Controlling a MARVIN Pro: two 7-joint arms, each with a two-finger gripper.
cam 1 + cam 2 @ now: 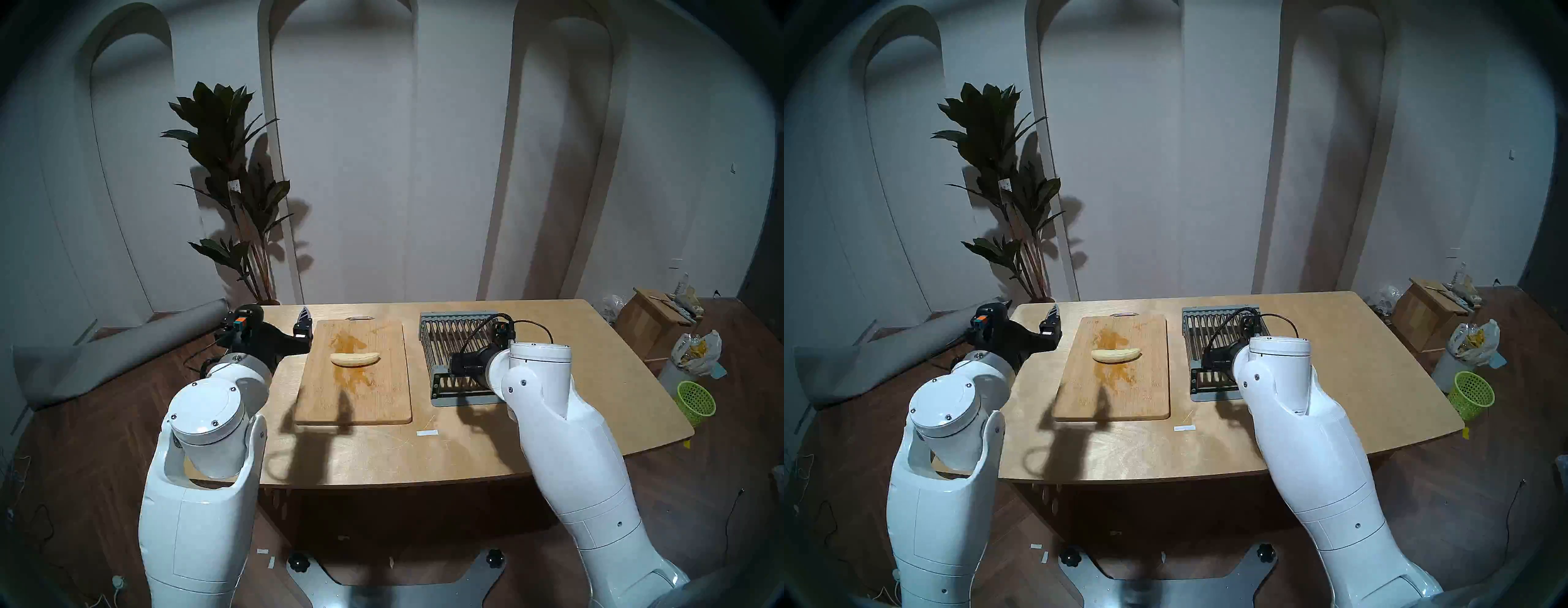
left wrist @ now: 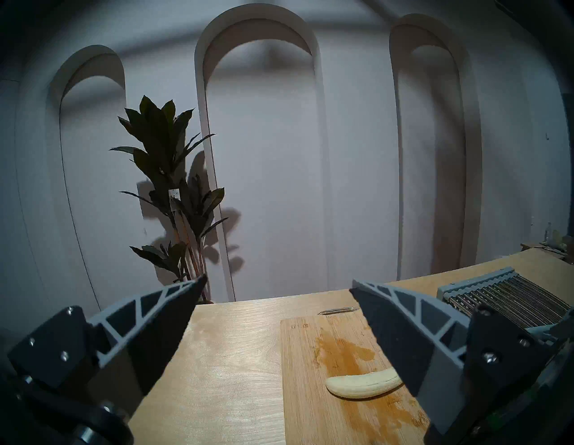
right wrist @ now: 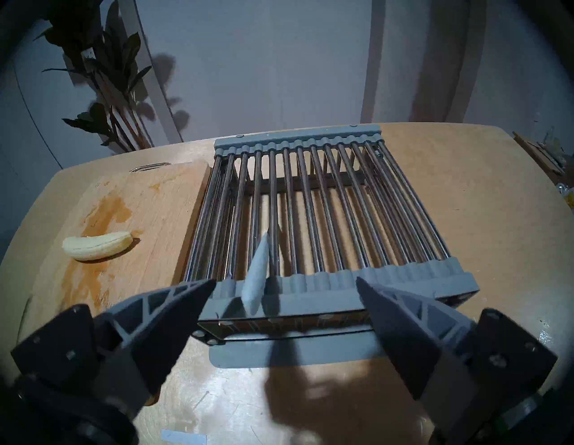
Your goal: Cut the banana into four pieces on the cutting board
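Banana (image 1: 355, 359): whole, laid mid cutting board (image 1: 322, 399) — centre of frame.
Left claw (image 2: 278, 287): released, empty — banana seen lower right.
Right claw (image 3: 285, 284): released, empty, over rack (image 3: 388, 199); banana at left.

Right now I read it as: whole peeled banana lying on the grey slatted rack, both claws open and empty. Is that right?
Not quite. The peeled banana is whole, but it lies on the bamboo cutting board, over the orange-brown stain, not on the grey slatted rack beside it. The head views show this plainly. The rest stands: the left claw and right claw are both open and empty.
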